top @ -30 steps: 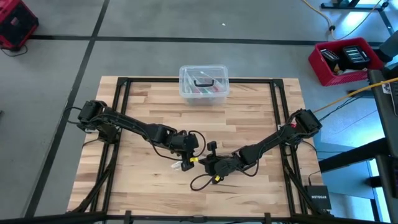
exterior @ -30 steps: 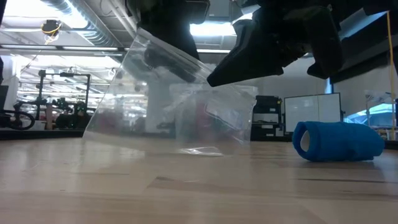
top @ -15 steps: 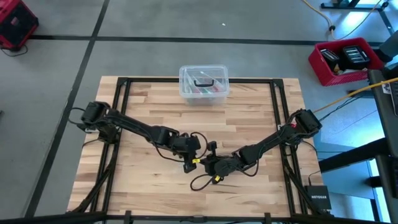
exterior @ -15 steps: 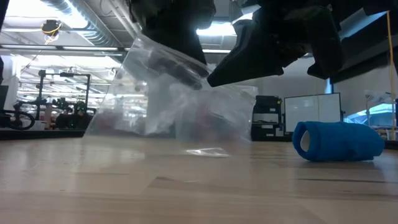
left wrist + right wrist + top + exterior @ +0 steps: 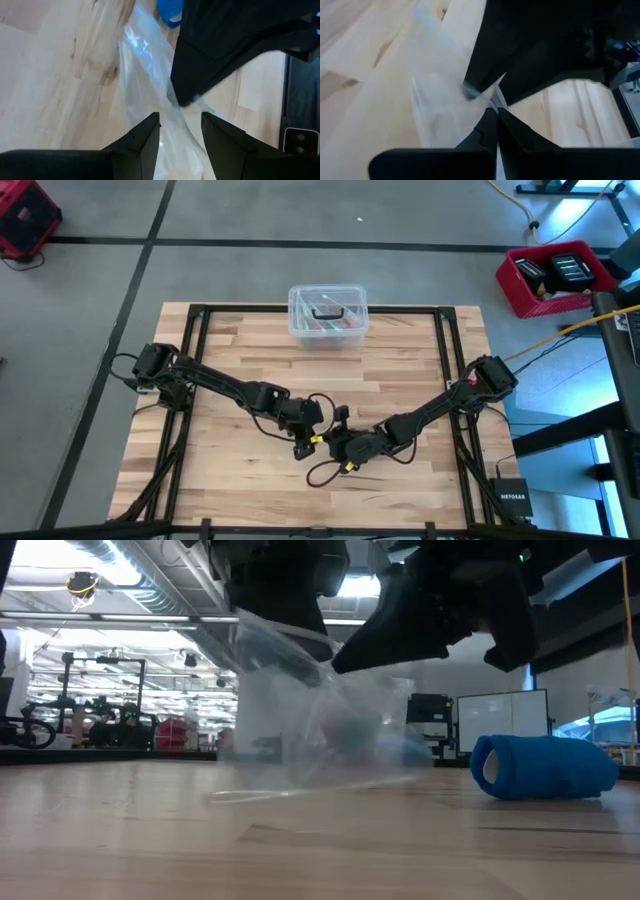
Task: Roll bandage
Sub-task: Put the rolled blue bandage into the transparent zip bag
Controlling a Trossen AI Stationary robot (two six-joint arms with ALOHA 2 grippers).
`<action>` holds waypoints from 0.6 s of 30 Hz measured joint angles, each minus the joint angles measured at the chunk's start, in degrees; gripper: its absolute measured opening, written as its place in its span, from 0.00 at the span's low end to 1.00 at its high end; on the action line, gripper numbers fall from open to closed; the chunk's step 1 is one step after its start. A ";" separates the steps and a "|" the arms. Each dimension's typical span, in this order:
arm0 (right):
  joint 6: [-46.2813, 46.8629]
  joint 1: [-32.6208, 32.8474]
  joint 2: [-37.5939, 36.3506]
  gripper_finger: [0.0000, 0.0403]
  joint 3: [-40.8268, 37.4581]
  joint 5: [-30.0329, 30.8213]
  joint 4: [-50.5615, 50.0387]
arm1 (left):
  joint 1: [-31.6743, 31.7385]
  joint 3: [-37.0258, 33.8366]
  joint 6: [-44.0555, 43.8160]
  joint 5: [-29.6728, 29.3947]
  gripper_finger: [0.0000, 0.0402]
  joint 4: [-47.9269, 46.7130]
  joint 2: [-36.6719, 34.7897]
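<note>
I count one clear plastic bag [image 5: 320, 730], one blue bandage roll [image 5: 545, 768] and one clear lidded box [image 5: 328, 315] on the wooden table [image 5: 240, 365], with both arms meeting near the table's middle. My left gripper [image 5: 180, 131] has its fingers parted around the bag's upper edge, while my right gripper [image 5: 497, 131] is pinched fully closed on that same edge, the bag hanging between them down to the tabletop. The bandage lies on its side on the table, just beside the bag and free of both grippers.
</note>
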 joint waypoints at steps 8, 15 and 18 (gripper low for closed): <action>-2.89 1.29 0.00 0.02 1.98 0.44 1.43 | 0.35 0.00 -0.31 -0.16 0.35 0.30 1.70; 0.98 2.85 -0.02 0.02 6.27 0.14 -6.76 | 0.21 -0.03 -0.68 -2.94 0.35 0.08 2.94; 5.40 2.69 -0.02 0.02 7.26 -2.57 -10.59 | -0.06 -0.02 0.34 -7.62 0.35 1.01 2.47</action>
